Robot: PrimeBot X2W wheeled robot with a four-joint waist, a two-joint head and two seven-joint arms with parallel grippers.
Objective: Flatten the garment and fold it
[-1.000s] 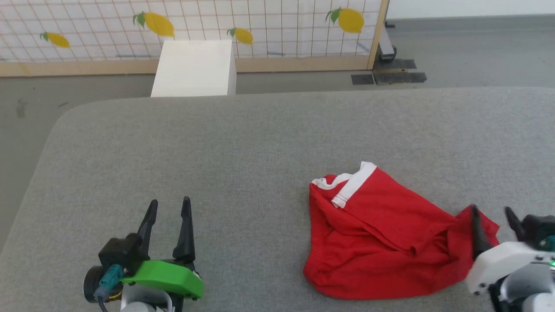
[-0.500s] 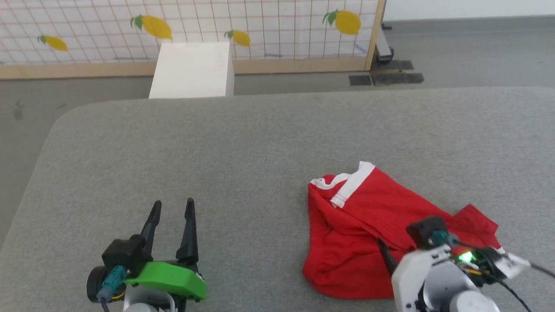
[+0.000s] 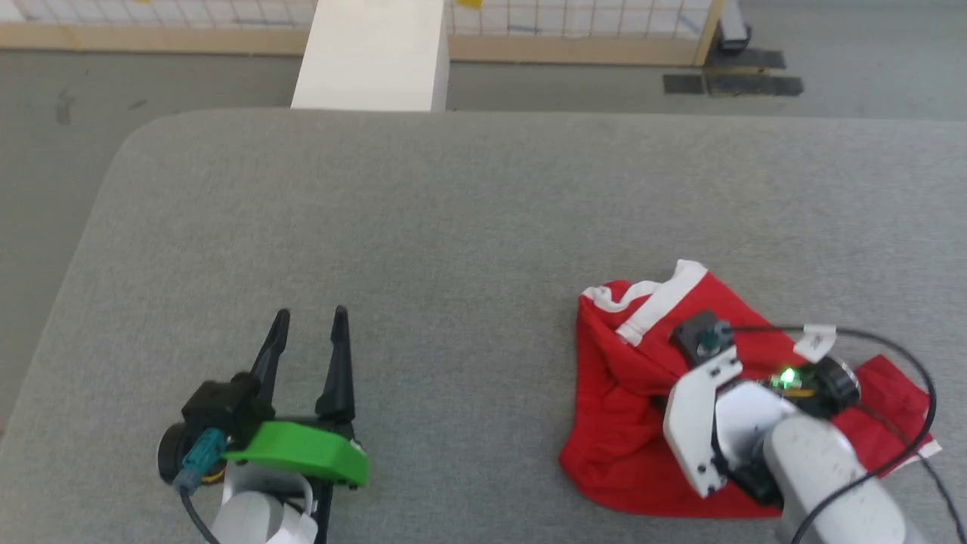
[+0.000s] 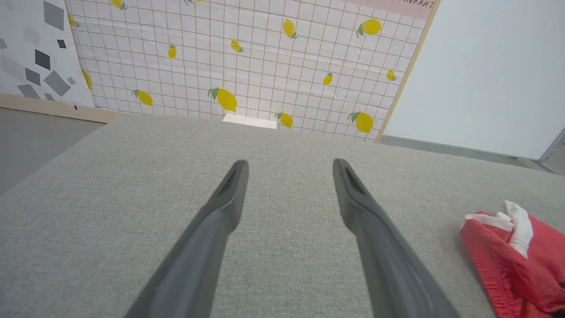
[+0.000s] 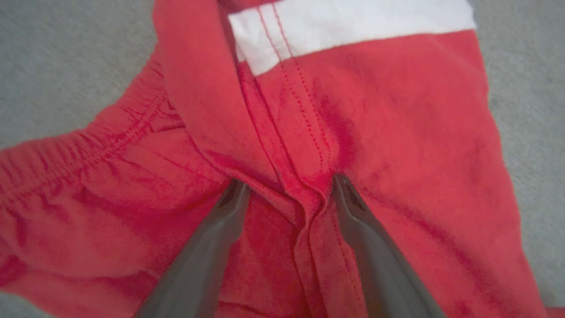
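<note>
Here, the red garment (image 3: pixel 627 393) with white trim lies crumpled on the grey bench (image 3: pixel 453 227), close to its near edge and right of the middle. The right fingers (image 5: pixel 220 225) stand apart, tips pressed into the cloth either side of a raised seam fold (image 5: pixel 304 198), not clamped. The left fingers (image 3: pixel 338 355) are spread and empty near the bench's near left corner.

Right arm (image 3: pixel 816 468) hides part of the garment (image 3: pixel 612 446).
</note>
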